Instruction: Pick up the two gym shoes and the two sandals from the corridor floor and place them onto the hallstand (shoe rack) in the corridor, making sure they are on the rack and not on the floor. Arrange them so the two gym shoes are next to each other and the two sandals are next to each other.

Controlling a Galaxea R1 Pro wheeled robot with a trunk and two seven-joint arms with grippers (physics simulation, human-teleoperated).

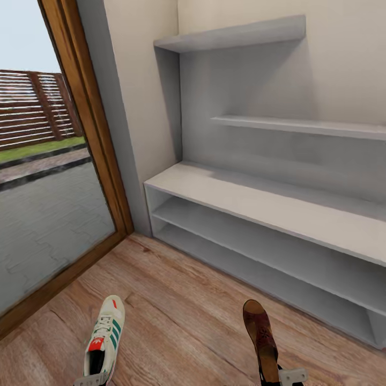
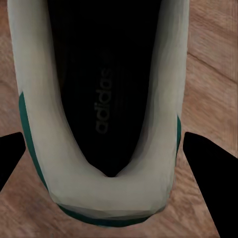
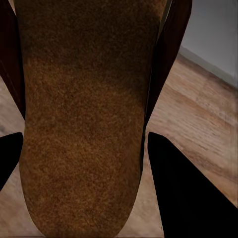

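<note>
Both fingers [image 1: 92,380] probably gripping, cropped.

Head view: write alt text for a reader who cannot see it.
A white hallstand with two open shelf levels stands bare against the wall beyond a wood-plank floor. At the near edge, a white lace-up sneaker with green stripes sits left and a dark brown leather sandal right.

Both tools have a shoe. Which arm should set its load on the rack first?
Probably right. The sandal in the right tool sits nearer the hallstand, whose shelves extend toward the robot's right. The gym shoe in the left tool lies farther off, by the door.
</note>
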